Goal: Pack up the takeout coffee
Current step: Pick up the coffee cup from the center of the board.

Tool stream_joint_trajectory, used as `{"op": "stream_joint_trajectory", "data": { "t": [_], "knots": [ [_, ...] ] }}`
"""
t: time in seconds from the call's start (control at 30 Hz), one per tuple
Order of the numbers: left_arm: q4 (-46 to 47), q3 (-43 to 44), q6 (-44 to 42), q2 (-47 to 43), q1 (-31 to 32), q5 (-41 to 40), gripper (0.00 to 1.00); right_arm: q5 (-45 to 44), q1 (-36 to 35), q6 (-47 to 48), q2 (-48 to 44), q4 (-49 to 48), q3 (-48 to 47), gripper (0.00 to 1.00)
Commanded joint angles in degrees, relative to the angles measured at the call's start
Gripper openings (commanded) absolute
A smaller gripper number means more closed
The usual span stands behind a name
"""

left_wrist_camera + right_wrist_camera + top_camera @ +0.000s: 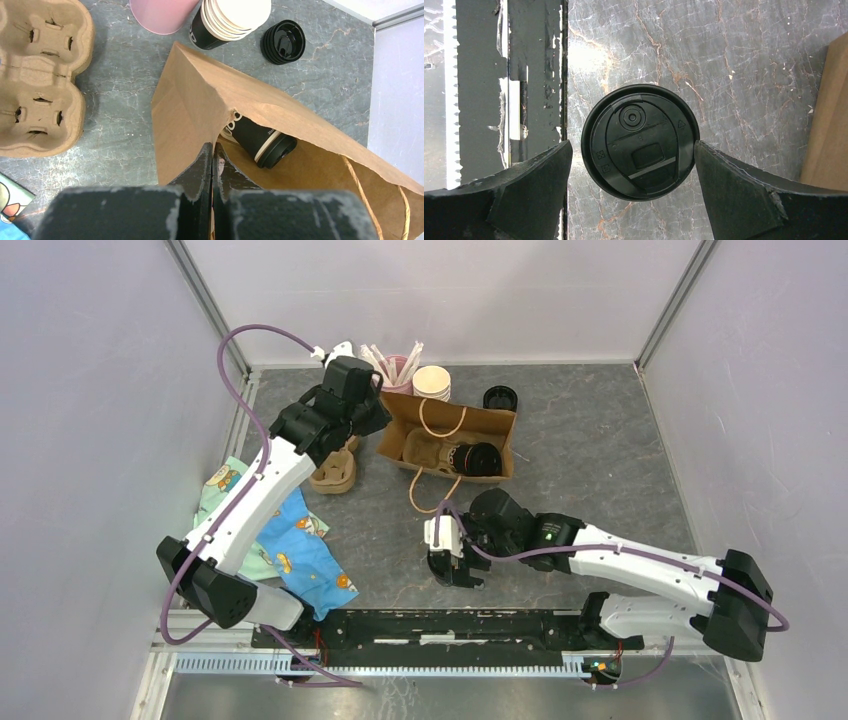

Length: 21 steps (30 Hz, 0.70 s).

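One takeout coffee [640, 142], black with a round black lid, stands on the grey table near the front rail. My right gripper [633, 150] hangs open over it, a finger on either side; the right finger is at the lid's rim and the left stands off by a gap. In the top view my right gripper [455, 565] hides that cup. A second lidded black cup [260, 140] [478, 458] lies on its side inside the brown bag [200, 95] [450, 420]. My left gripper [212, 147] [372, 418] is shut on the bag's left edge.
Behind the bag are a stack of lidless cups [431, 382] [235, 15], a stack of black lids [500, 398] [283, 41] and a pink cup of stirrers [398, 370]. A cardboard cup carrier [335, 472] [40, 75] and a patterned cloth [290, 540] lie left. The black rail [450, 625] runs along the front.
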State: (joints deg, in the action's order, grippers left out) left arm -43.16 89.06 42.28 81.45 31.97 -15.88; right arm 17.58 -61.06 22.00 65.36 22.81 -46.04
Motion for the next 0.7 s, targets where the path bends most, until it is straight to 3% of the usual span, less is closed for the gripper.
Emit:
{"op": "stream_joint_trajectory", "data": {
  "t": [0.0,0.37,0.67],
  "knots": [
    [2.5,0.1,-3.0,-1.4,-0.6,1.0,0.02,0.5,0.1,1.0,0.8,-2.0,-0.6,0.95],
    [2.6,-0.3,-3.3,-1.5,-1.5,2.2,0.02,0.4,0.1,1.4,2.9,0.4,-1.7,0.79],
    [3.9,-1.9,-4.3,-2.2,-1.7,3.1,0.02,-1.9,0.1,1.7,-1.8,8.3,-6.5,0.53]
  ]
}}
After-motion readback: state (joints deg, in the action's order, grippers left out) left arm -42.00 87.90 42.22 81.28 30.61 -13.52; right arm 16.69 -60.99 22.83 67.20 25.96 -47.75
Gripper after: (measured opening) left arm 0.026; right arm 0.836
